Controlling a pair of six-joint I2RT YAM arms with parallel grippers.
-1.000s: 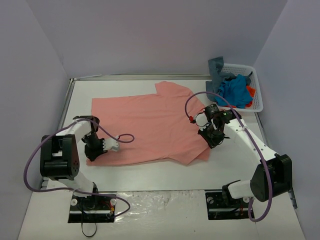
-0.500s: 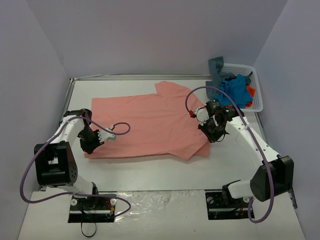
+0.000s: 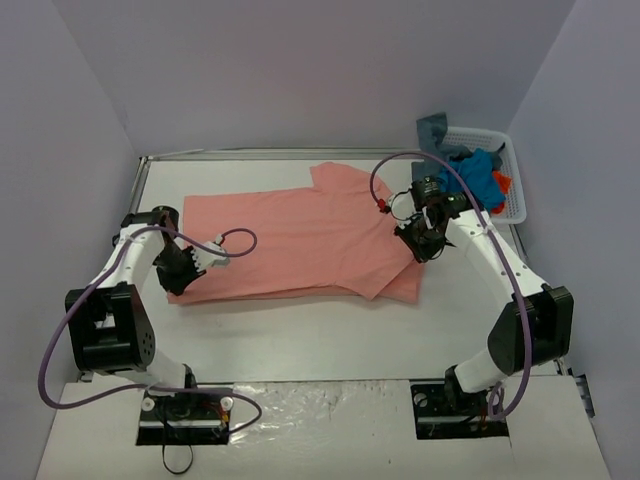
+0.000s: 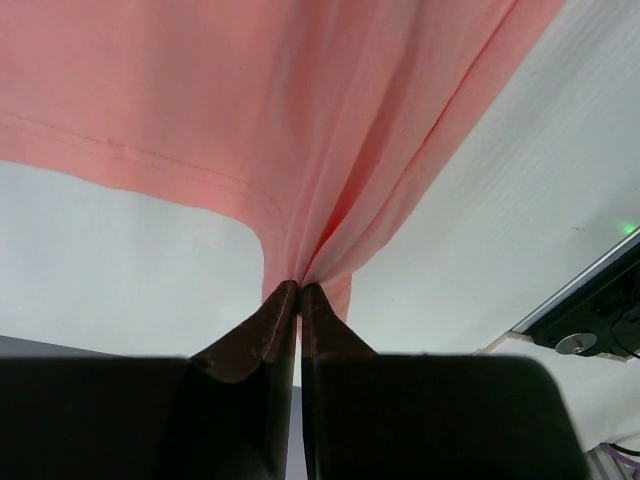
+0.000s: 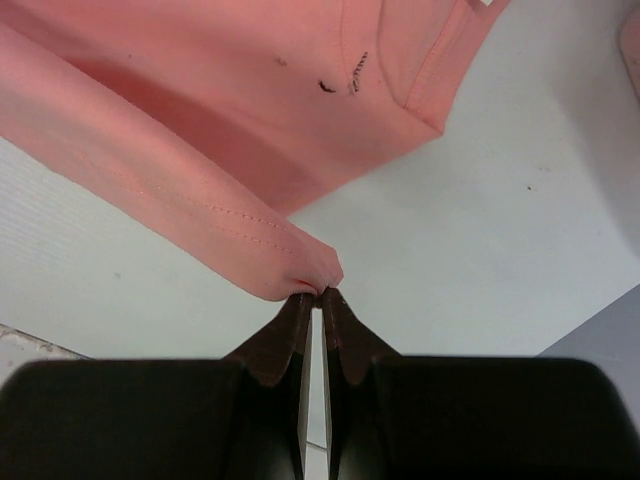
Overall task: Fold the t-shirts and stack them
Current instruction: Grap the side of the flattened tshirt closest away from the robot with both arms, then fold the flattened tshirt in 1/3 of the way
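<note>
A salmon-pink t-shirt [image 3: 300, 240] lies spread across the table, its near edge lifted and folded back over itself. My left gripper [image 3: 183, 270] is shut on the shirt's near left corner; in the left wrist view the cloth [image 4: 330, 150] bunches into the tips of that gripper [image 4: 299, 290]. My right gripper [image 3: 425, 238] is shut on the near right edge, where a hemmed fold [image 5: 250, 240] is pinched at the tips of the gripper [image 5: 320, 293]. More t-shirts, a bright blue one [image 3: 475, 180], a grey-blue one [image 3: 433, 135] and an orange-red one [image 3: 501, 184], sit in the basket.
A white lattice basket [image 3: 510, 165] stands at the back right corner of the table. Purple cables loop from both arms over the shirt. The table's raised rim [image 3: 135, 200] runs along the left side and the back. White table [image 3: 320, 330] shows in front of the shirt.
Both grippers have carried the shirt's near edge away from me, toward the back. The fold has grown and the shirt's near edge now lies farther from the arm bases.
</note>
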